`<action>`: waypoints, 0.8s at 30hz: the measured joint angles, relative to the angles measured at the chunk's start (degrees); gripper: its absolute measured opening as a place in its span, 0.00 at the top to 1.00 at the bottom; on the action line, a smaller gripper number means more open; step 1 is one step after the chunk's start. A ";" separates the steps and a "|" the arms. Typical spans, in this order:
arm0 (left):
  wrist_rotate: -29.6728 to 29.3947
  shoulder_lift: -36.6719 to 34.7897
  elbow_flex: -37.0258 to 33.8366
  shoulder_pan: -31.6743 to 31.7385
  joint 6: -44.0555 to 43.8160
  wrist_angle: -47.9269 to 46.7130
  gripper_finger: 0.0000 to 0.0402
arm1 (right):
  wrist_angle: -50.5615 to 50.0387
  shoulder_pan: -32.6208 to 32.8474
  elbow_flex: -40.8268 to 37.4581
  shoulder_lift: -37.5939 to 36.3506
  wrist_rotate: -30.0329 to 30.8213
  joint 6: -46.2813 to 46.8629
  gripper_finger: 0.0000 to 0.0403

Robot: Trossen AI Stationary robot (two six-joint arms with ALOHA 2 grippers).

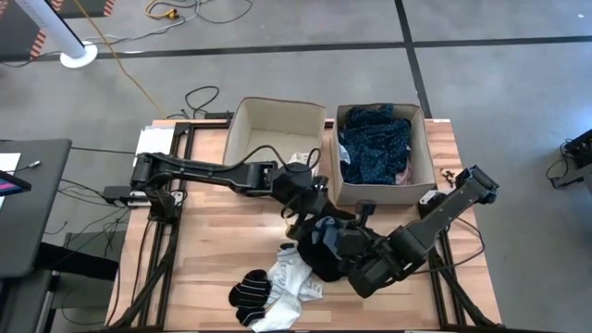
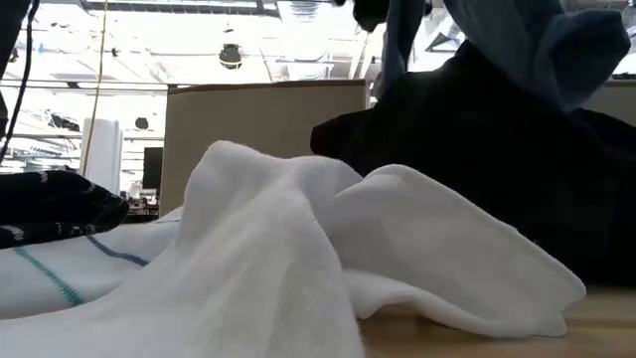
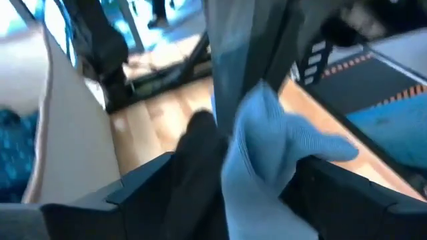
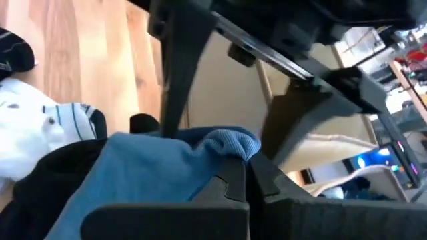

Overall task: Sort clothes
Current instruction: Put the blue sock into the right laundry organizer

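My right gripper [image 4: 248,177] is shut on a light blue piece [image 4: 153,173] above the table's middle [image 1: 338,242]. A black piece [image 1: 324,257] hangs with it, and its lower part [image 2: 517,199] is down behind the white socks [image 2: 298,229]. My left gripper [image 1: 314,208] stands open just beyond. In its wrist view its fingers [image 3: 133,193] are on either side of the light blue piece [image 3: 267,147] and the black piece [image 3: 193,167]. The white socks [image 1: 291,282] and the black and white striped socks [image 1: 248,294] lie on the table near its front edge. My right gripper pinches a bunched edge of the light blue piece [image 4: 230,143] between its two shut fingers, slanting down from the table's right. The cloth hangs slack below the fingers. Whether the black piece is also in the pinch, I cannot tell. My left gripper: whether its open fingers touch the cloth between them, I cannot tell.
Two beige fabric bins stand at the table's far edge. The left bin [image 1: 242,120] is nearly bare inside, and the right bin [image 1: 421,139] holds dark blue patterned clothes [image 1: 375,143]. There is bare wood [image 1: 213,240] on the table's left half.
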 joint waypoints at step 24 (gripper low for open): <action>9.75 -3.24 0.53 6.55 11.06 5.13 0.99 | -10.45 0.39 0.07 -0.42 -1.33 13.78 0.77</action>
